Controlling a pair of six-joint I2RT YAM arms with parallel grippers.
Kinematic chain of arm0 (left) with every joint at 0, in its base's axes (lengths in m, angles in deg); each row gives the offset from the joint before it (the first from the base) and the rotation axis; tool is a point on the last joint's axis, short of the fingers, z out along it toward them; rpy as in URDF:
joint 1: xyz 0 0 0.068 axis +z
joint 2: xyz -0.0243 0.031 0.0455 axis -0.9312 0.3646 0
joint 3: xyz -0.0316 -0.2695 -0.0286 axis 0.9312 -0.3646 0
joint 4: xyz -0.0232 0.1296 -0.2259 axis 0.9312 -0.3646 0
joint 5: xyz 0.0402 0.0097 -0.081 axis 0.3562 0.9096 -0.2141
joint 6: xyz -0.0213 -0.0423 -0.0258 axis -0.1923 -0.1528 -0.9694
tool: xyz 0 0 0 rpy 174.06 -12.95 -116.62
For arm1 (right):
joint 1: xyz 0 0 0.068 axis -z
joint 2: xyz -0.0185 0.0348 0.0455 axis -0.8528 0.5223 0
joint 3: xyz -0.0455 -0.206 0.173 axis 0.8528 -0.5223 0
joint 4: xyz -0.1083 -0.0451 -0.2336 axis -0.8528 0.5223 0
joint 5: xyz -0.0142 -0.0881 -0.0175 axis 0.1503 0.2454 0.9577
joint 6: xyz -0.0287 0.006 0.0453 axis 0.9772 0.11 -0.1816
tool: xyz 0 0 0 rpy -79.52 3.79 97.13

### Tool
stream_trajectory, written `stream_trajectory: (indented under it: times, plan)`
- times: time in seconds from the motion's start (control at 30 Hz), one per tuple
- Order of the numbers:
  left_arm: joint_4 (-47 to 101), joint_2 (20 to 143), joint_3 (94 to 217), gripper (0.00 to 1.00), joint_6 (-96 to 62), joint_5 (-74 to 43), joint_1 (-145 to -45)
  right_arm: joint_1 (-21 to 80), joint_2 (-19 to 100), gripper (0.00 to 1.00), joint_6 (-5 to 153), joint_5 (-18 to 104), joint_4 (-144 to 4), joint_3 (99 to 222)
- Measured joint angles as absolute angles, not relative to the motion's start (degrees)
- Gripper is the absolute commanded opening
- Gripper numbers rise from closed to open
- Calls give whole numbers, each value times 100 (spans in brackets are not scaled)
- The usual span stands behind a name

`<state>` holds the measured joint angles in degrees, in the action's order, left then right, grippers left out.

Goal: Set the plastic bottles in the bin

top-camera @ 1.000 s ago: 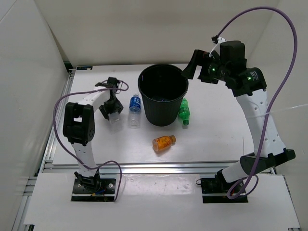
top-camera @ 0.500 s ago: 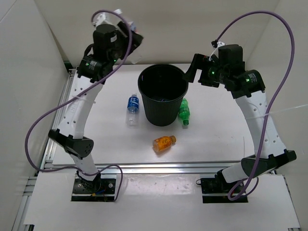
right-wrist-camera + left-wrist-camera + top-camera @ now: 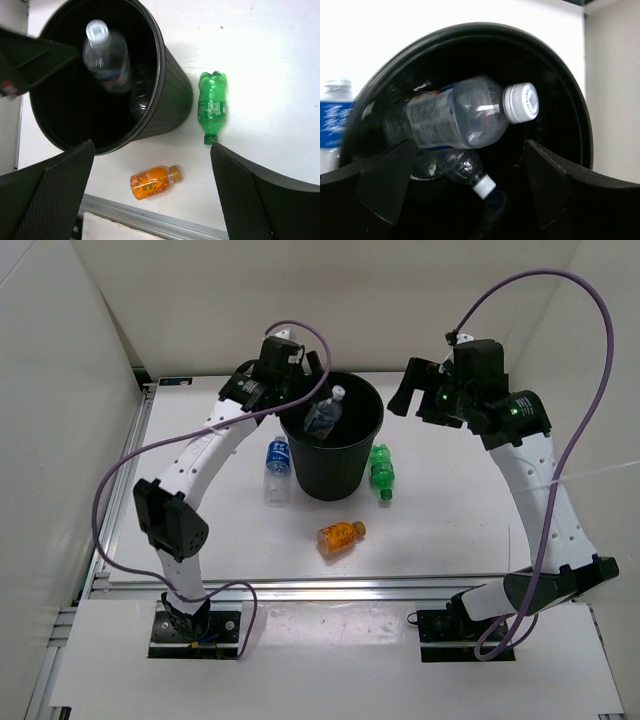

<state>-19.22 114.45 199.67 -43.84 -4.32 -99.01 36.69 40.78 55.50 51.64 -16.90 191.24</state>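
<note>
Two robot arms work over a white tabletop (image 3: 450, 510) with a black bin (image 3: 335, 475) at its middle. Nearest the arm bases, in front of the bin, an orange bottle (image 3: 341, 535) lies on its side. Just left of the bin lies a blue-label bottle (image 3: 279, 465), just right of it a green bottle (image 3: 381, 468). Both have their long axis running near to far, and the green one's cap points toward the bases.

In the bin's mouth a clear bottle (image 3: 325, 415) sits tilted, cap up and to the right. A second clear bottle (image 3: 462, 167) lies at the bottom. The left arm stretches up and over the bin's left rim. Its pincer (image 3: 470, 145) is open – the fingers stand wide on either side of the tilted bottle and touch nothing.

Beyond the bin's right rim the right arm is raised, and its pincer (image 3: 403, 392) is wide open, empty and slanting left toward the bin. The green bottle lies below and nearer than this pincer, so the right arm is likely better placed for it – the blue-label one falls to the left arm.
</note>
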Motion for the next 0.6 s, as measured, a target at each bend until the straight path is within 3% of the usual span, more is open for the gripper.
stream_trajectory:
  times: [0.17,0.37,0.6]
  plan:
    - [-1933,10302,19233,100,-4399,342,-9654,4239,4095,100,5262,5035,-1523,18926]
    - [-1880,8790,18350,100,-4657,1041,-8725,5531,4644,100,4914,3975,-1613,17957]
    - [-2186,8459,17178,100,-4981,1002,-8425,5525,6146,100,5017,3002,-1941,17623]
